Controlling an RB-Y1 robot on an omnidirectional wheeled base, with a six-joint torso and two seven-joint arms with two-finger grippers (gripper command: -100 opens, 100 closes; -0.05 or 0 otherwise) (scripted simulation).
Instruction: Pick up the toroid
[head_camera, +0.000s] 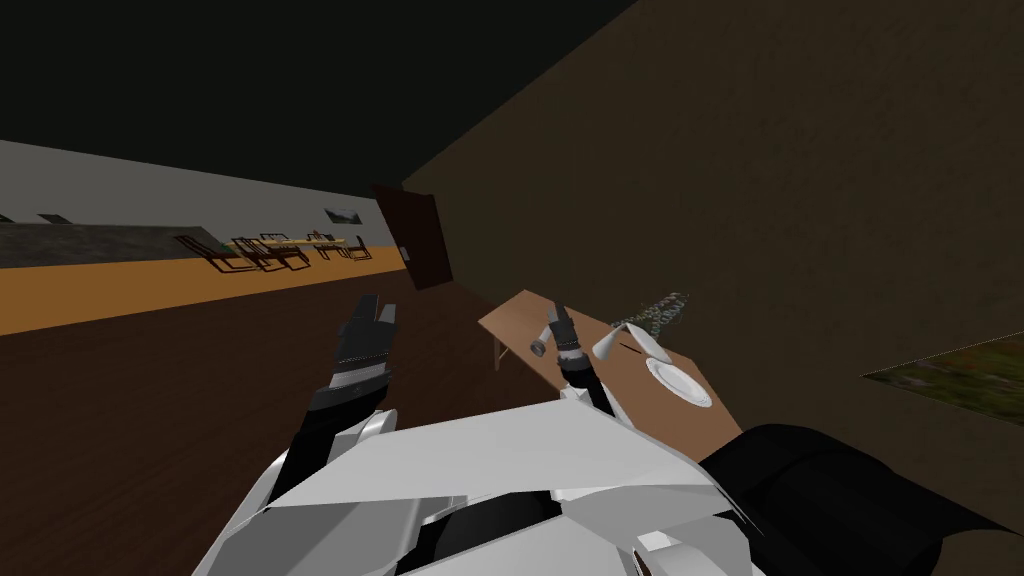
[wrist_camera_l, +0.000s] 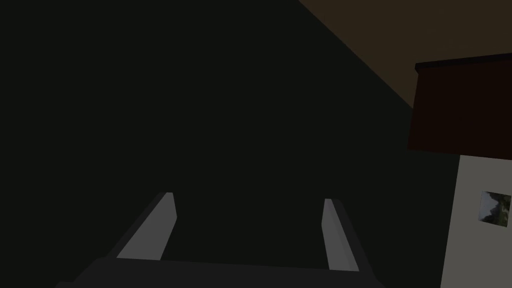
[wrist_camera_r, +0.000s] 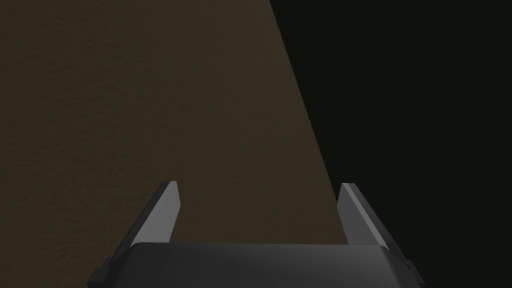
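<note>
Approach step, I judge: left hand (wrist_camera_l: 247, 225) and right hand (wrist_camera_r: 257, 212) gape empty; next, lower the right toward the centre-frame counter (head_camera: 520, 315).

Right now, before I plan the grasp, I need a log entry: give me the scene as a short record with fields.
table: brown, along the dark wall
on it: white plate, white tilted piece, speckled curved thing, perhaps the toroid
right jaws: open, empty, above the table
left jaws: open, empty, above the dark floor
status: nothing grasped yet
</note>
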